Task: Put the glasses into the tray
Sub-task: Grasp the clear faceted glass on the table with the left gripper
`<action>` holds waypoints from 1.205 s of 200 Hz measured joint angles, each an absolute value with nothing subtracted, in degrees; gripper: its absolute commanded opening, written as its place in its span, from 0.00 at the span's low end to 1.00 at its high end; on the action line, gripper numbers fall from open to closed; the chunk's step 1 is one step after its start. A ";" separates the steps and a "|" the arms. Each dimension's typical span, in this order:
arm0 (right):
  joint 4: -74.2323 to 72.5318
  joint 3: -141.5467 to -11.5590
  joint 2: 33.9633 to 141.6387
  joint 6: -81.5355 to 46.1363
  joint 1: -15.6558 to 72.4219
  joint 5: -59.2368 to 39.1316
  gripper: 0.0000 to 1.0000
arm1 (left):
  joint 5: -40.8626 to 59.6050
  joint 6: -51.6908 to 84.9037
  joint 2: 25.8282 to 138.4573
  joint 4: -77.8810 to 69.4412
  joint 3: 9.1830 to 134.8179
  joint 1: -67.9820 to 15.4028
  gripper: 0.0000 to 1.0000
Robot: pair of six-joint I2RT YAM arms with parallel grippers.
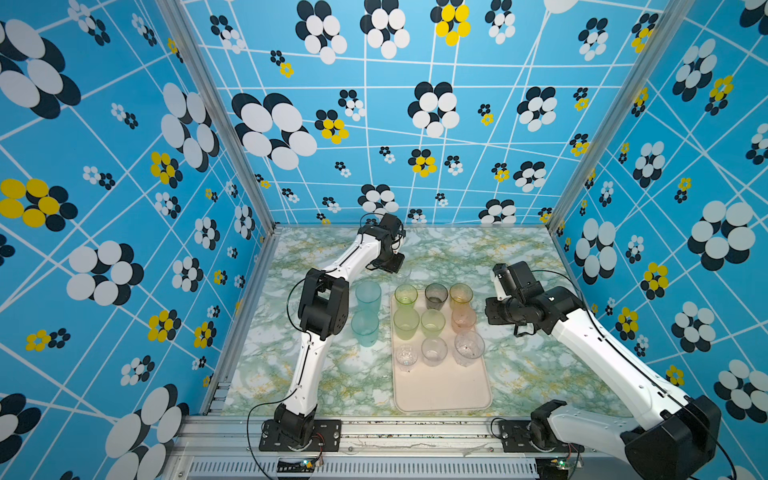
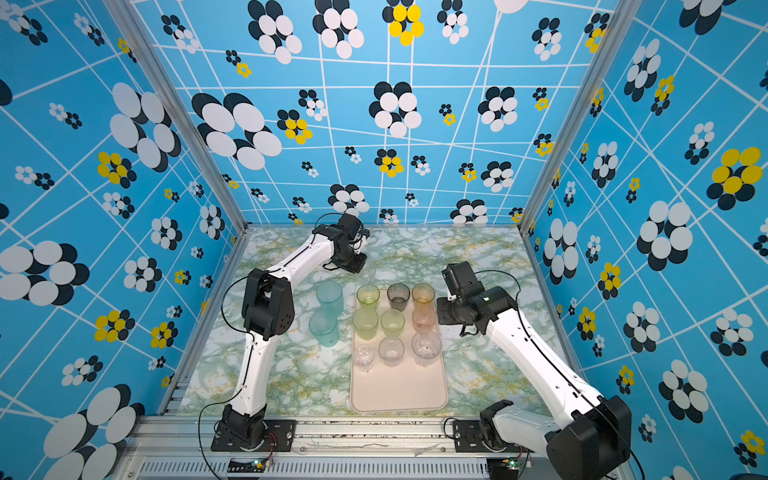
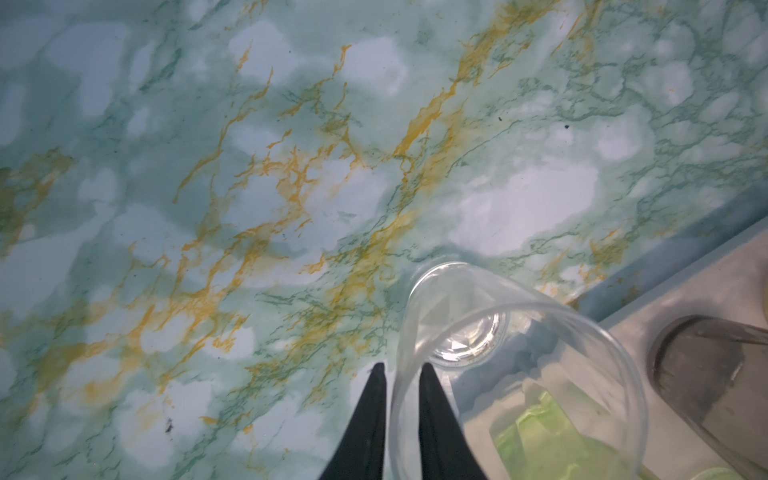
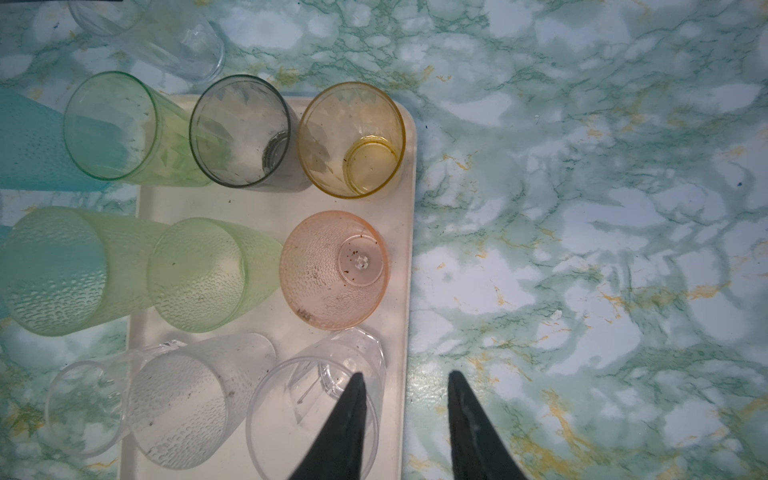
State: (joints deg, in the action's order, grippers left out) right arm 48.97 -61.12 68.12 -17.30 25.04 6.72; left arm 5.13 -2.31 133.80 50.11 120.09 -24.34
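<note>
left wrist view: the left gripper (image 3: 402, 366) has its two black fingers drawn close on either side of the wall of a clear glass (image 3: 519, 374), one inside the mouth and one outside, so it reads as a pinch on the rim. the glass stands mouth up, with its long axis running along the fingers, roughly upright. in a top view the clear glass (image 1: 402, 272) is just beyond the far edge of the tray (image 1: 440, 386), near its far left corner, close behind the green glass (image 1: 405, 296) of the back row. whether its base is clear of the table (image 1: 519, 365) i cannot tell. the coming move turns on one thing: the tray lies toward the robot from this glass, and its bare part is the near half, past three filled rows. the left arm is the one on it. the right gripper (image 4: 406, 374) hangs spread and empty over the tray's right rim, well apart. two teal glasses (image 1: 368, 296) stand on the table left of the tray.
</note>
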 measured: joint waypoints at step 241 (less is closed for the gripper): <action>43.83 -56.58 64.95 -17.80 18.87 5.08 0.35 | 2.07 -3.44 104.47 42.85 105.21 -28.99 0.06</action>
